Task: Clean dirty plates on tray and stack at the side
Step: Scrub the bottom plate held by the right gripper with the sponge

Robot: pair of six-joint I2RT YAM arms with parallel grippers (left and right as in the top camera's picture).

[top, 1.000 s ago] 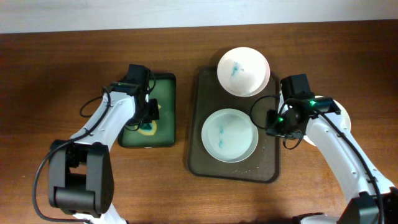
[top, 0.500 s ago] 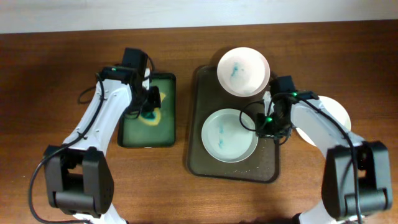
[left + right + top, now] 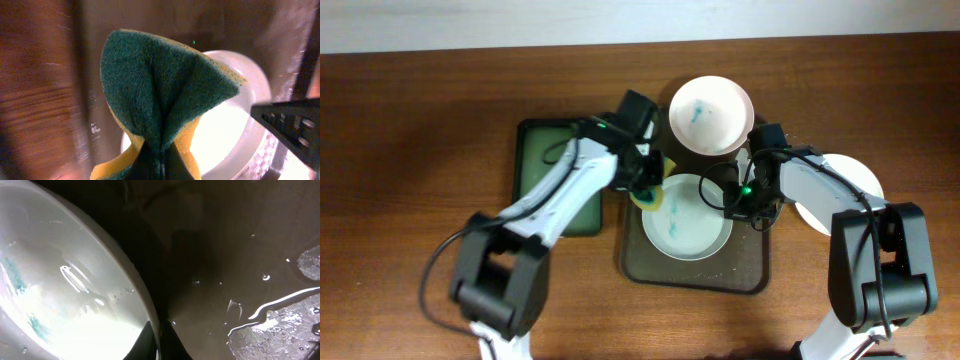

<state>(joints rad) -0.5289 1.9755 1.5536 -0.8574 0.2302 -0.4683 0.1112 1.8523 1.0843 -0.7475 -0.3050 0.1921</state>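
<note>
from overhead i see the left gripper [image 3: 648,188] clamped on the sponge [image 3: 651,198] at the left rim of the stained plate [image 3: 688,222] on the tray [image 3: 745,270], and the right gripper [image 3: 735,196] sits at that plate's right rim. on the left wrist the sponge [image 3: 160,95] folds up from my pinched fingers, with the plate [image 3: 235,125] just beyond it. on the right wrist my fingers are closed on the rim of the plate [image 3: 75,280], and the wet tray [image 3: 240,255] lies to their right.

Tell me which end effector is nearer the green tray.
Left. The left end effector, holding the sponge, sits just right of the green tray; the right end effector is farther, across the bowl.
</note>
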